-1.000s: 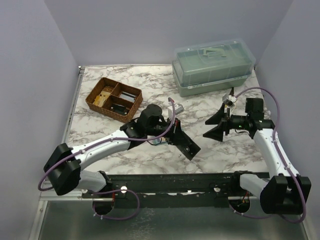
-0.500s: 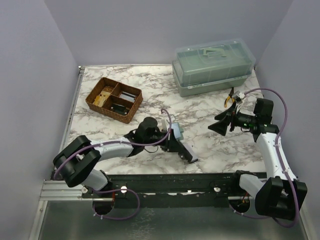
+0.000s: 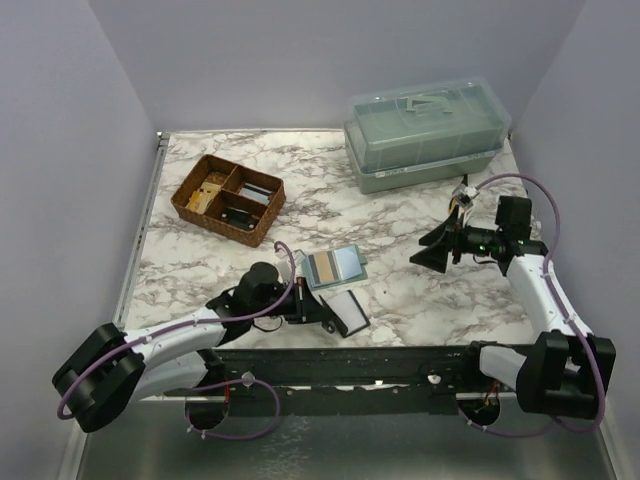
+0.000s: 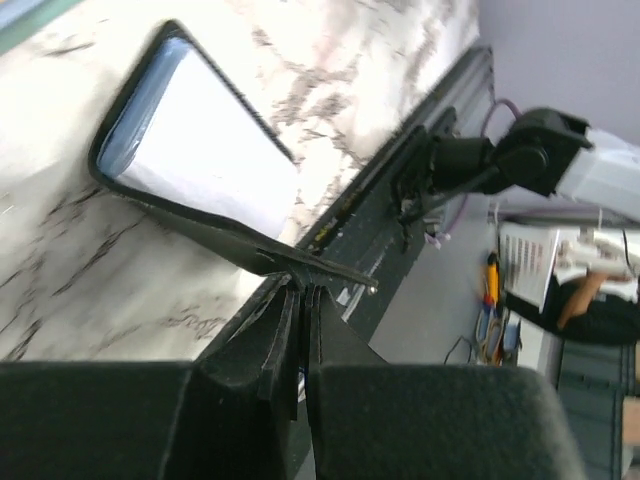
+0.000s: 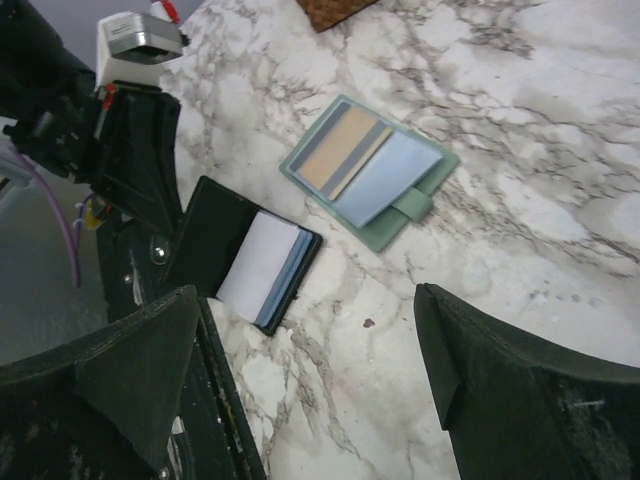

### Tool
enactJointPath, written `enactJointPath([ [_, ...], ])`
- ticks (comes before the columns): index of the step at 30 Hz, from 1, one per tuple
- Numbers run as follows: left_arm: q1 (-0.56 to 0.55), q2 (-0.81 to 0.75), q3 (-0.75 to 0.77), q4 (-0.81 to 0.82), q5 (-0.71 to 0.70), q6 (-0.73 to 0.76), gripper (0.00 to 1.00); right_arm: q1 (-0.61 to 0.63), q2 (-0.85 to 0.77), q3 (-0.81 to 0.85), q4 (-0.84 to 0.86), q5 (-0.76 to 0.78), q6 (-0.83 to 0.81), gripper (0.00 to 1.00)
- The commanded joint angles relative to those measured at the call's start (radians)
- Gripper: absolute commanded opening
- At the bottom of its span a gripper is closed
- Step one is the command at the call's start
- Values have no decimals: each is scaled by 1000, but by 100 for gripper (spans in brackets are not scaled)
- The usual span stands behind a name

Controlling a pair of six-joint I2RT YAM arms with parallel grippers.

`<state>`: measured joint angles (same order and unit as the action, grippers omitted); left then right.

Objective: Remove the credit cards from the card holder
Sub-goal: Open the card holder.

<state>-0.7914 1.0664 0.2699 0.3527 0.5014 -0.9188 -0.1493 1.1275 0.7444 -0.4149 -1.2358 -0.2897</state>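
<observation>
Left claw (image 4: 303,288) grips the card holder (image 5: 212,238), its credit cards (image 5: 262,270) partly hidden.

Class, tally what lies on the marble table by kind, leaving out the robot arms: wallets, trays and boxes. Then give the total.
Wallets: 2 (black card holder, green wallet)
Wicker tray: 1
Lidded plastic box: 1
Total: 4

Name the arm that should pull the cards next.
Right. The left gripper is shut on the card holder; the right gripper is open, empty, facing the exposed credit cards.
</observation>
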Motion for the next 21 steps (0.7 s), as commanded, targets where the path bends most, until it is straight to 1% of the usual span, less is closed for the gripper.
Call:
enactJointPath([
  [1,10,-66,-11,-296,-195,-111,3,110,58,44,-46,17,-50,94],
  [2,10,-70,-6,-339,-211,-124,4,139,71,49,-45,30,-51,94],
  [3,10,-73,-2,-384,-231,-143,8,179,81,52,-43,43,-52,94],
  [5,11,-80,4,-455,-270,-176,17,217,105,59,-40,55,-50,93],
  [6,11,-85,11,-494,-284,-192,19,228,117,62,-38,57,-50,93],
  [8,11,-105,32,-569,-321,-211,21,238,133,62,-38,58,-51,93],
  [10,9,-147,62,-656,-357,-248,26,239,136,56,-31,59,-51,93],
  [12,8,-199,98,-783,-394,-290,31,241,135,51,-28,62,-52,93],
  [16,9,-278,182,-998,-447,-376,44,241,130,44,-25,62,-52,93],
  [19,9,-303,253,-1094,-461,-363,48,241,131,45,-27,60,-56,93],
  [21,9,-301,305,-1126,-460,-299,49,241,130,44,-31,57,-58,93],
])
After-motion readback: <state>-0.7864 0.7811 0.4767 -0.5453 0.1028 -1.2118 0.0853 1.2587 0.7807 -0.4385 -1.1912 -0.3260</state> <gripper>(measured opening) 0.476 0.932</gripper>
